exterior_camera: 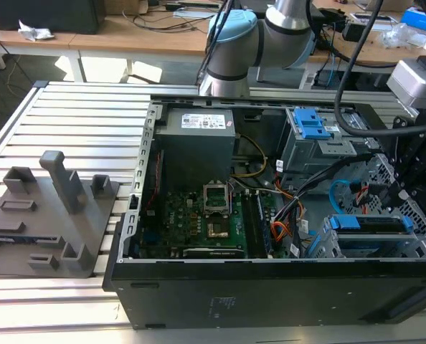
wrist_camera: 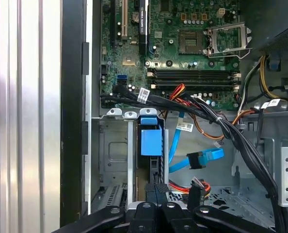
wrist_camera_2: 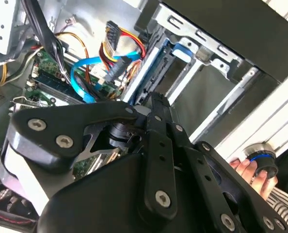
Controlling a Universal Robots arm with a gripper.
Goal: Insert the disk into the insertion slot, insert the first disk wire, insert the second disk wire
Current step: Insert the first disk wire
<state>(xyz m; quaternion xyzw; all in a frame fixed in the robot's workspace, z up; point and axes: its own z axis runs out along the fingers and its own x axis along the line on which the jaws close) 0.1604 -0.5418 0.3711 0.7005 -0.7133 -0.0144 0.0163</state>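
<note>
One disk [wrist_camera: 151,141] stands in the insertion slot [wrist_camera: 116,155], so the narrowly closed gripper [wrist_camera: 156,191] should press squarely, avoiding the blue cable [wrist_camera: 202,159].

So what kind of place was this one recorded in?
Probably a robotics lab or workshop: an open computer case lies on a slatted aluminium table, the robot arm rises behind it, and wooden desks strewn with cables stand beyond.

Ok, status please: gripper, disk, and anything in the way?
Gripper at the disk. Disk in the insertion slot, depth unclear. Blue wire loose beside the slot, unplugged.
</note>
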